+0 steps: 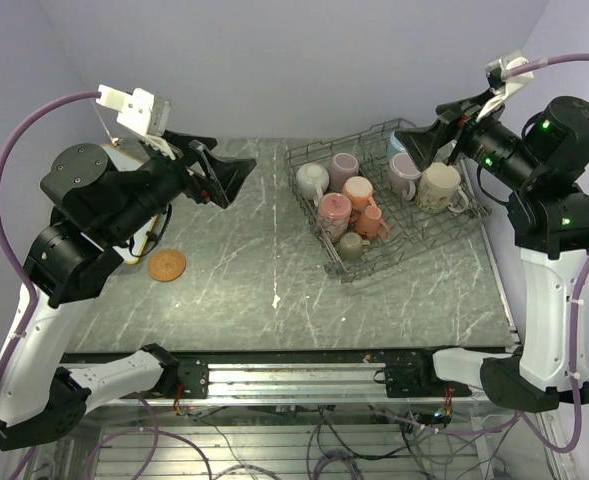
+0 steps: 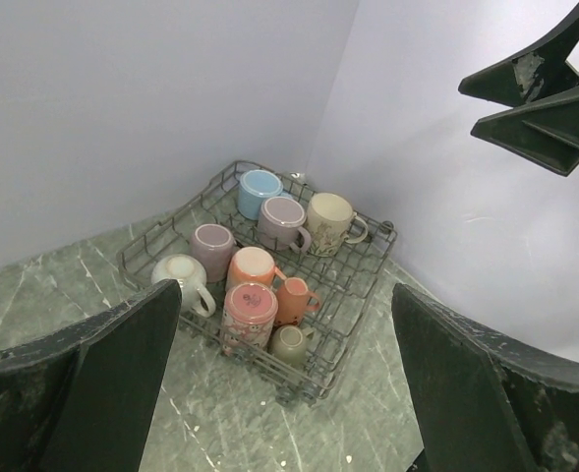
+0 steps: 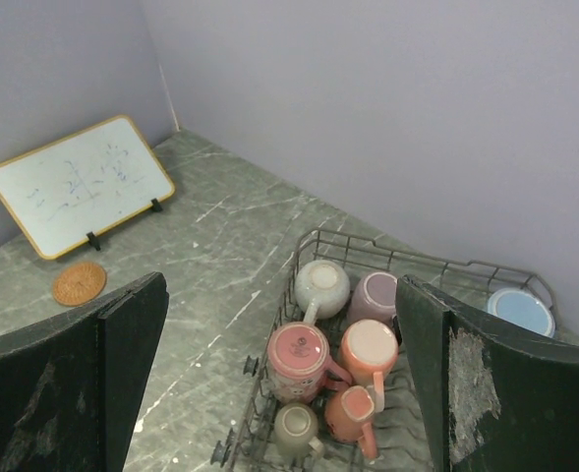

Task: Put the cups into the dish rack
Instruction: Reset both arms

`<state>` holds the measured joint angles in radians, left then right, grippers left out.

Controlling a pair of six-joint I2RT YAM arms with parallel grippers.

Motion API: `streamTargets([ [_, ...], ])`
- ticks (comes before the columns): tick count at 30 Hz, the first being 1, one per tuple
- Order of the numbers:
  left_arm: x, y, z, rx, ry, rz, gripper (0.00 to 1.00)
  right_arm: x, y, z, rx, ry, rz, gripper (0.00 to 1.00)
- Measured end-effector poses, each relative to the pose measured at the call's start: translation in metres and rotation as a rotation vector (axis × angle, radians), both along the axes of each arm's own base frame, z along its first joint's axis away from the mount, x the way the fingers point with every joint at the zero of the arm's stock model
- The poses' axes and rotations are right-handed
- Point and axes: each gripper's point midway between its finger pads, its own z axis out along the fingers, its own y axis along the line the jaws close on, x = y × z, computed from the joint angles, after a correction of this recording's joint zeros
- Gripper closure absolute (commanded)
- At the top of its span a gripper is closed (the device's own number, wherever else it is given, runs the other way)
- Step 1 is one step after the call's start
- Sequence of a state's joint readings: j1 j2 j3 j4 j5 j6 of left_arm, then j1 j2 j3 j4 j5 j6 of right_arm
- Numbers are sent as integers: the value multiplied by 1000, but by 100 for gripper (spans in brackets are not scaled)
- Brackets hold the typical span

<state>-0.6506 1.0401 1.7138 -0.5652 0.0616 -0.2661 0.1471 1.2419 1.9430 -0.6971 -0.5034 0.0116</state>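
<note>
Crowding is posing the main risk: about nine mugs point(image 1: 359, 190) are already packing the rack point(image 1: 429, 240), some turned mouth-down, so a claw reaching in could be knocking a neighbour over, catching a finger on the wire, or chipping a handle against the tines. Both claws are hanging in the air and carrying nothing. The left claw point(image 1: 236, 180) is holding its fingers wide apart, and the right claw point(image 1: 410, 148) is doing the same. The rack is lying far below and well ahead of the right claw, close to the wall; a blue mug point(image 2: 260, 192) is sitting well ahead of and far below that claw's fingers, which are partly hiding it from above. From the left claw the rack is lying well ahead and lower down, across a stretch of green marbled table point(image 1: 274, 240). No mug is showing outside the rack in any view, so the loading is looking finished or nearly so, though the arms are hiding some of the table. A coaster point(image 1: 166, 265) is lying below and behind the left claw, and a whiteboard point(image 3: 81, 187) is standing near it.
</note>
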Motion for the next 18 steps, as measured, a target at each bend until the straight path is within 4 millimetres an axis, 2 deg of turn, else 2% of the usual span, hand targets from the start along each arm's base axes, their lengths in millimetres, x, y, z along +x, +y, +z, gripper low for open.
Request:
streamTargets([
  [6, -2, -2, 1, -13, 7, -16, 1, -6, -1, 2, 11, -5, -4, 0],
  [18, -1, -3, 3, -22, 3, -17, 2, -2, -5, 2, 10, -4, -29, 0],
])
